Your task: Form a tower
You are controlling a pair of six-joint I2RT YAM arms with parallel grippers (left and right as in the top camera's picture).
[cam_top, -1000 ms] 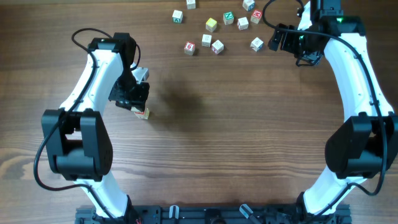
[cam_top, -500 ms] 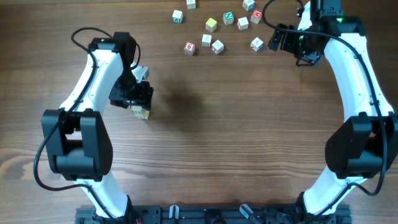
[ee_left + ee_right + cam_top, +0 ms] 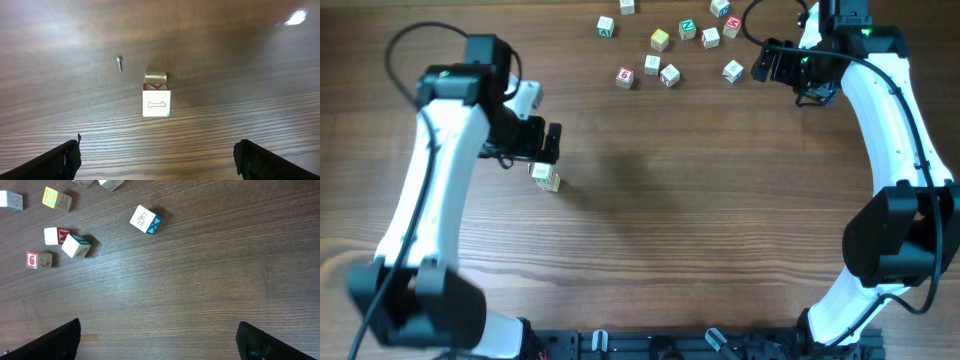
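Hovering Over a Short Tower, Both Grippers Empty

Closest to me, the left gripper [image 3: 542, 143] hangs just above the tower [image 3: 156, 100], fingers spread wide and holding nothing. In the left wrist view its fingertips [image 3: 65, 157] sit at the 2 lower corners, well apart from the stack.

My main worry is a sideways swing of this arm. The tower stands just beside the gripper in the overhead view, and I judge that a low or slanted retreat could clip it. A top cube set down off-centre could also tip it.

The tower stands on the bare table [image 3: 700, 230], left of centre. From above, its top cube shows a cream face with a thin line mark and a red-edged face behind. A pale sliver of a lower cube peeks out past it, so the stack looks slightly offset. I cannot count the cubes from here. A small dark speck [image 3: 119, 64] lies near it.

Farther off, the right gripper [image 3: 767, 63] hovers with fingers spread, empty. The loose cubes [image 3: 660, 55] are scattered at the far edge, with 1 cube marked 4 [image 3: 146, 220] lying alone.
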